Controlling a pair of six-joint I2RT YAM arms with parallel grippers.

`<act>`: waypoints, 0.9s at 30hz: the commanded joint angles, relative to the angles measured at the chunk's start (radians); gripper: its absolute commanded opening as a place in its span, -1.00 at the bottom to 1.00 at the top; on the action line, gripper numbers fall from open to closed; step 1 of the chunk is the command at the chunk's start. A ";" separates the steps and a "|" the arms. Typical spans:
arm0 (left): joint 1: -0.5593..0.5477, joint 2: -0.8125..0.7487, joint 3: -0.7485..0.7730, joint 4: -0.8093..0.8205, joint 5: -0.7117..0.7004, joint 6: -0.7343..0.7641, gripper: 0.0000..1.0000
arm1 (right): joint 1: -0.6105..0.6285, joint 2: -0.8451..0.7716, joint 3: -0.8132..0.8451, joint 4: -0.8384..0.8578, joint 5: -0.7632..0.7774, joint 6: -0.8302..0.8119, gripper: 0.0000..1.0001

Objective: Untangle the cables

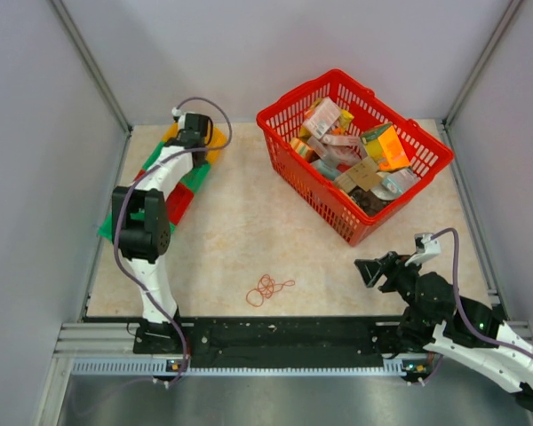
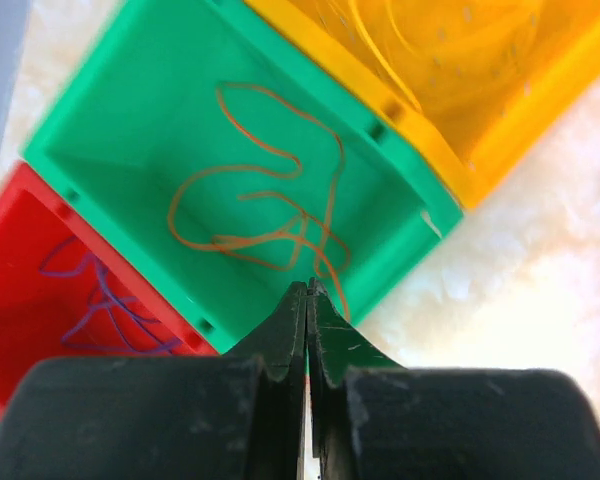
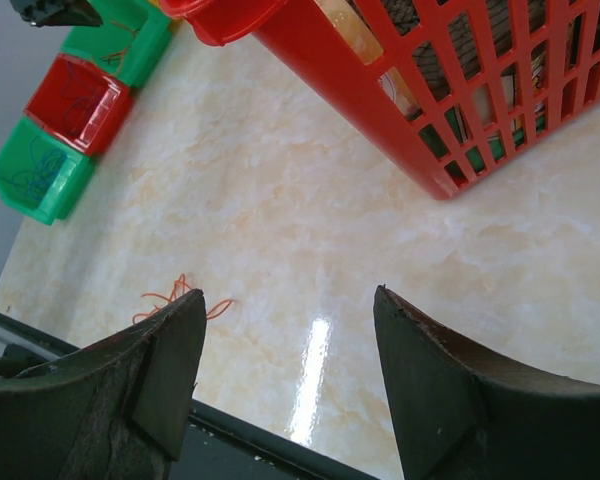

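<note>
Orange-red cable loops [image 2: 260,205] lie in a green bin [image 2: 110,130]. My left gripper [image 2: 308,290] hangs over that bin's near wall, shut; one orange strand runs past its right fingertip, and I see nothing between the jaws. A purple cable [image 2: 100,300] lies in the red bin [image 2: 20,240], and yellow strands [image 2: 400,45] lie in the yellow bin [image 2: 520,130]. A tangled orange-red bundle [image 1: 268,288] rests on the table near the front edge. My right gripper [image 1: 373,271] stands open and empty to the right of the bundle [image 3: 165,297].
A red basket [image 1: 289,151] full of small packages stands at the back right, close to the right arm [image 3: 460,120]. The row of bins [image 1: 179,200] runs along the left wall under the left arm. A black rail [image 1: 275,333] borders the table's front.
</note>
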 commanded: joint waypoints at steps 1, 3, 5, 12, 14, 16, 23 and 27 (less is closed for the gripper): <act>0.042 -0.024 0.120 -0.051 0.087 -0.060 -0.95 | 0.004 -0.078 0.001 0.023 0.003 0.002 0.35; 0.042 -0.049 0.077 -0.070 0.098 -0.091 -0.60 | 0.004 -0.078 -0.005 0.021 0.009 0.006 0.36; 0.042 -0.108 -0.022 -0.027 0.107 -0.111 -0.27 | 0.004 -0.080 -0.008 0.023 0.009 0.008 0.36; 0.024 -0.136 -0.166 0.055 0.091 -0.068 -0.26 | 0.004 -0.081 -0.008 0.026 0.001 0.000 0.36; 0.018 -0.095 -0.132 0.018 0.060 -0.071 -0.31 | 0.004 -0.084 -0.006 0.026 0.001 0.000 0.36; 0.016 -0.072 -0.112 0.014 0.047 -0.062 -0.31 | 0.004 -0.090 -0.010 0.026 -0.003 0.003 0.36; 0.013 -0.014 -0.075 0.018 0.055 -0.036 -0.31 | 0.005 -0.101 -0.013 0.026 -0.005 0.002 0.36; 0.008 0.005 -0.064 0.018 0.049 -0.030 -0.30 | 0.005 -0.098 -0.014 0.026 -0.002 0.002 0.36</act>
